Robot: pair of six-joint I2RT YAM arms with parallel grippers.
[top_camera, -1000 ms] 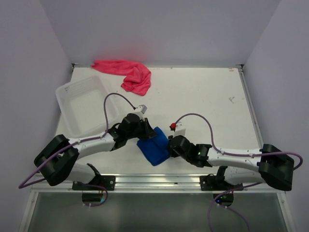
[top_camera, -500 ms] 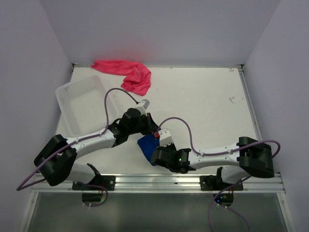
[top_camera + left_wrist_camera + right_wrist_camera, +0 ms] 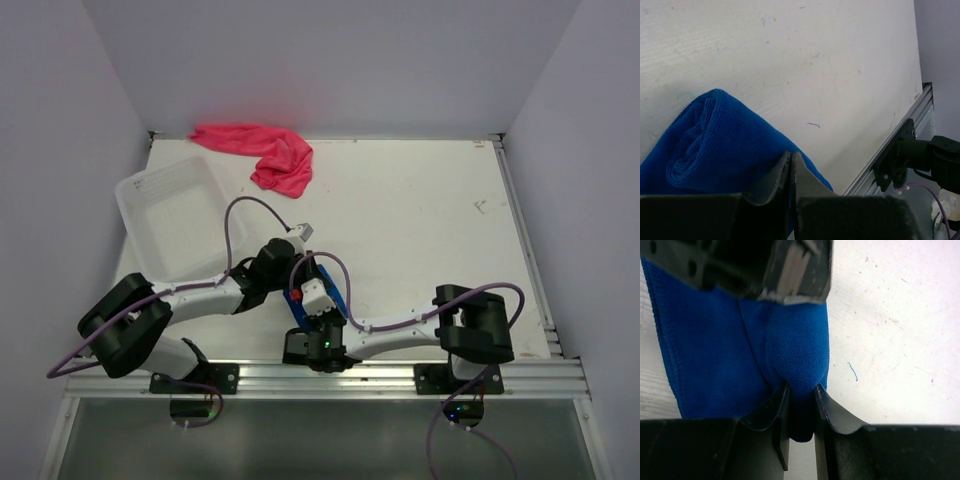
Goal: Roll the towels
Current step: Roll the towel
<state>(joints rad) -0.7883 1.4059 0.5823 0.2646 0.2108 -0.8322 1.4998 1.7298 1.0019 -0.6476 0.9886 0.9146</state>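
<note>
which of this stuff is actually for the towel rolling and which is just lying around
For the job:
- blue towel, a fold of it pinched in the right pincer
- pink towel, crumpled at the far edge, untouched

Just lying about:
- white basket, on the left side

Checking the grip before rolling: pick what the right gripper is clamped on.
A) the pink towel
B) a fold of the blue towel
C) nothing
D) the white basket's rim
B: the right wrist view shows the right gripper pinching a bulge of the blue towel between its fingers.
</note>
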